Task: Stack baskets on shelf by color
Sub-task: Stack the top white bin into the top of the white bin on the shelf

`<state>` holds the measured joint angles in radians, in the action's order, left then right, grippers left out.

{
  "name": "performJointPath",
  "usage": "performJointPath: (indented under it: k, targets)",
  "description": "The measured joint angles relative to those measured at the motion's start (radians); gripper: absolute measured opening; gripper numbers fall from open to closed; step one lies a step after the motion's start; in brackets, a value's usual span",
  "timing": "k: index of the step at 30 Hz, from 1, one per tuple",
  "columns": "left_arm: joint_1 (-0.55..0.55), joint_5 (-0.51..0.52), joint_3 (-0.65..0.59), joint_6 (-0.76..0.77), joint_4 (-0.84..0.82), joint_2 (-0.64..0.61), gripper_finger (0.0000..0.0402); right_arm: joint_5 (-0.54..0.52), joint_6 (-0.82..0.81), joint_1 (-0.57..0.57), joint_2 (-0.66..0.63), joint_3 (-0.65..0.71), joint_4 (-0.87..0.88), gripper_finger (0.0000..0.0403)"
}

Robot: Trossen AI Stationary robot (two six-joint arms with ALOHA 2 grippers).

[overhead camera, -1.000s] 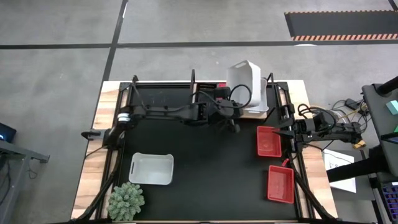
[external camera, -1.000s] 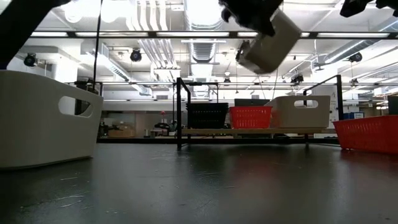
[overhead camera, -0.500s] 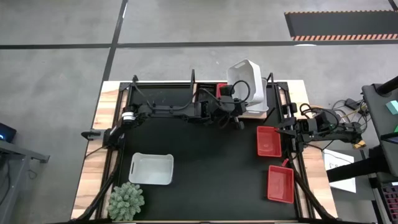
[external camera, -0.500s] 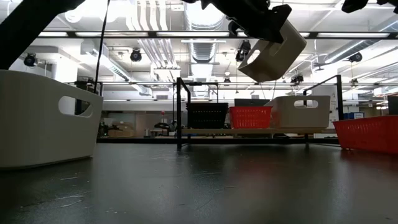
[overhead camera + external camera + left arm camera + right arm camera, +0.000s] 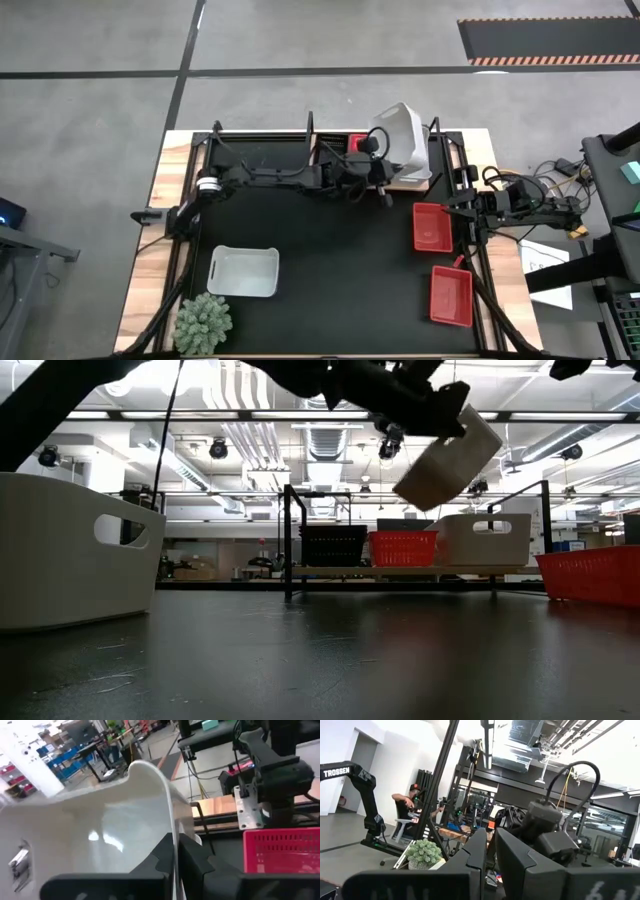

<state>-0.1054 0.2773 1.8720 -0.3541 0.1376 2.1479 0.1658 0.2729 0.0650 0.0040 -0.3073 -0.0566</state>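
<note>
**White basket hanging over the shelf**

The left claw is gripping the rim of a white basket, fingers clamped tight, holding it tilted in the air above the shelf. The right claw is waiting nearly closed, empty, at the worktop's right edge.

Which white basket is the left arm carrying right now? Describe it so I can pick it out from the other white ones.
Start at the wooden shelf with black metal rods along the table's far edge. Above its right end hangs the translucent white plastic basket, held by its rim in the left gripper. Unlike the white basket on the shelf and the white basket lying on the black mat, it is airborne and tilted.
</note>
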Motion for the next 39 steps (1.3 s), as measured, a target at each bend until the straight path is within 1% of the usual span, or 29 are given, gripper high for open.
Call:
performJointPath:
  k: [4, 9, 16, 18, 23, 32, 39]
  targets:
    - [-0.023, -0.108, -0.042, -0.027, 0.096, -0.001, 0.0, 0.0, 0.0, 0.0, 0.0, 0.0, 0.0, 0.0034]
    - [-0.05, -0.123, -0.065, -0.032, 0.109, -0.001, 0.0, 0.0, 0.0, 0.0, 0.0, 0.0, 0.0, 0.0034]
    - [-0.086, -0.225, -0.128, -0.045, 0.265, -0.001, 0.0, -0.001, 0.007, 0.0, 0.0, 0.0, 0.0, 0.0034]
    - [-0.088, -0.231, -0.141, -0.045, 0.3, -0.001, 0.0, -0.001, 0.007, 0.0, 0.0, 0.0, 0.0, 0.0034]
    - [-0.091, -0.241, -0.194, -0.044, 0.453, 0.01, 0.0, -0.001, 0.012, 0.0, 0.0, 0.0, 0.0, 0.0034]
    - [-0.092, -0.248, -0.149, -0.026, 0.478, 0.089, 0.0, -0.002, 0.016, 0.0, -0.001, 0.0, -0.002, 0.0034]
    - [-0.094, -0.25, -0.148, -0.024, 0.505, 0.092, 0.0, -0.008, 0.028, 0.0, -0.001, 0.0, -0.003, 0.0034]
